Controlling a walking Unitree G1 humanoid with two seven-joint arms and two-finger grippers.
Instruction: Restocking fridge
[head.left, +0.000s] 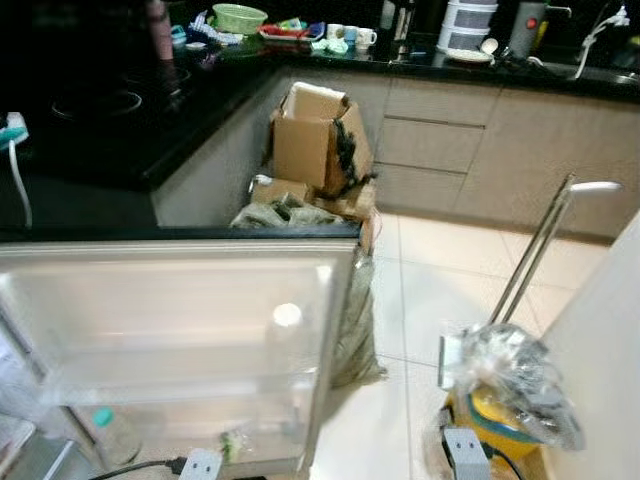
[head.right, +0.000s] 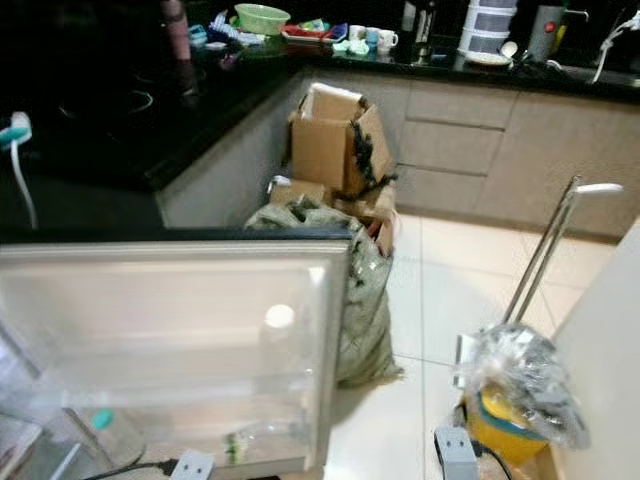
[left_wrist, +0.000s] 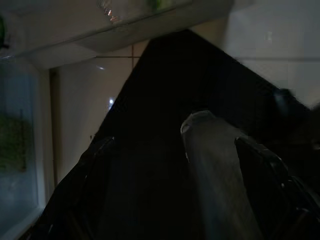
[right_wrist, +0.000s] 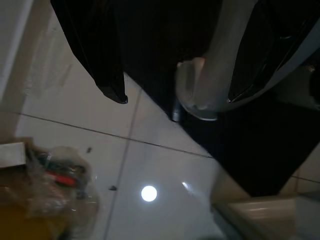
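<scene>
Gaping, the right gripper (right_wrist: 175, 75) hangs above floor tiles (right_wrist: 150, 165).

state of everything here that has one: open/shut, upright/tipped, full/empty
fridge door: swung open
top door shelf: holds a bottle
bottle: upright in lower door shelf, cap on
cardboard box: flaps open, tilted
drawers: shut
left gripper: open
right gripper: open

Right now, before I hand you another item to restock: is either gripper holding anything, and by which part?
Nothing is held. The left gripper and the right gripper both hang open above the tiled floor.
</scene>
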